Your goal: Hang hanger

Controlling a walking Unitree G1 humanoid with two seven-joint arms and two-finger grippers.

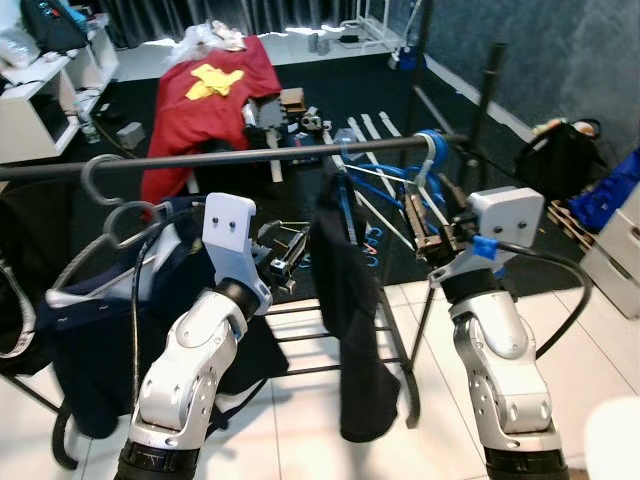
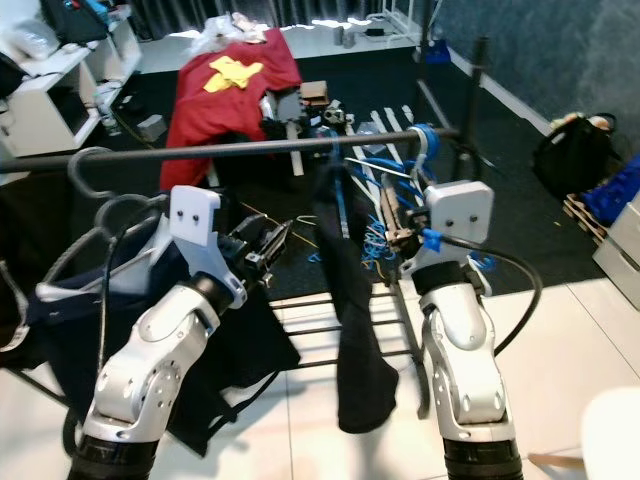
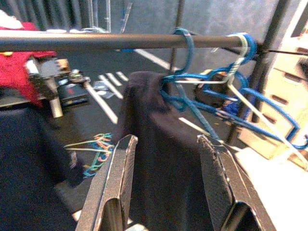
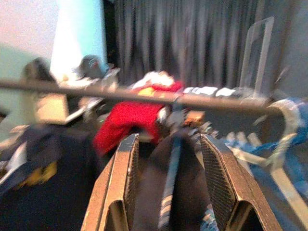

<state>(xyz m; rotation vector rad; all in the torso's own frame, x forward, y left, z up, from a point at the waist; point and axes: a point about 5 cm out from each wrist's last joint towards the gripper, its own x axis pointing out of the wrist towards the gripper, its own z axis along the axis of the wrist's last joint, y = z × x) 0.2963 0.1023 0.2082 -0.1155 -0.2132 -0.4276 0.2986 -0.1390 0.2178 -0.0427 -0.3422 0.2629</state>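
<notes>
The blue hanger (image 1: 345, 190) with its dark garment (image 1: 350, 300) already hooks over the rail (image 1: 250, 158), so hanging looks done; left gripper (image 3: 166, 183) and right gripper (image 4: 166, 187), below the rail, both gape empty.

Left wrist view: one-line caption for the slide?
Open left gripper faces a dark garment on a blue hanger hooked over the black rail.

Silver arms, white wrist housings

rail (image 1: 250, 157) mid-span bare; black garment (image 1: 350, 300) blocks centre; blue hangers (image 1: 400, 185) crowd right
</notes>
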